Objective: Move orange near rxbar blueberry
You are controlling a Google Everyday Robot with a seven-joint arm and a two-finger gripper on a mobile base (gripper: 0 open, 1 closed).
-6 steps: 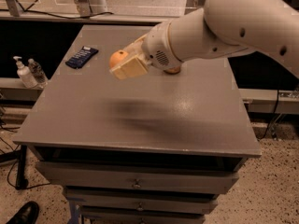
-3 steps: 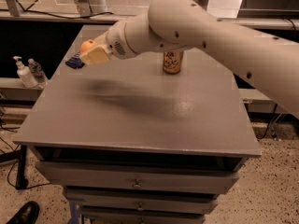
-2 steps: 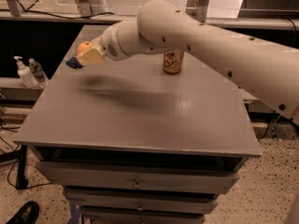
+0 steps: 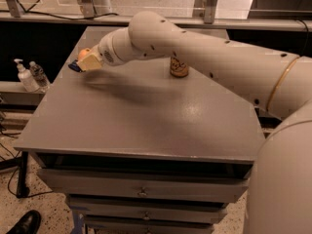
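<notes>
My gripper [image 4: 87,60] is at the far left of the grey table [image 4: 146,111], held low over its back-left part. It is shut on the orange [image 4: 85,53], whose top shows between the pale fingers. The rxbar blueberry [image 4: 74,67] lies right under and beside the gripper; only a small dark blue corner of it shows at the gripper's left, the remainder is hidden by the gripper. The white arm stretches across the table from the right.
A copper-coloured drink can [image 4: 179,67] stands upright at the back middle of the table, partly behind the arm. Two small bottles [image 4: 29,76] stand on a ledge left of the table. Drawers sit below the table's front edge. A shoe [image 4: 22,223] is on the floor.
The gripper has carried the orange from the table's middle to the back left, over the blue bar, and has come lower. The can has come into view behind the arm.
</notes>
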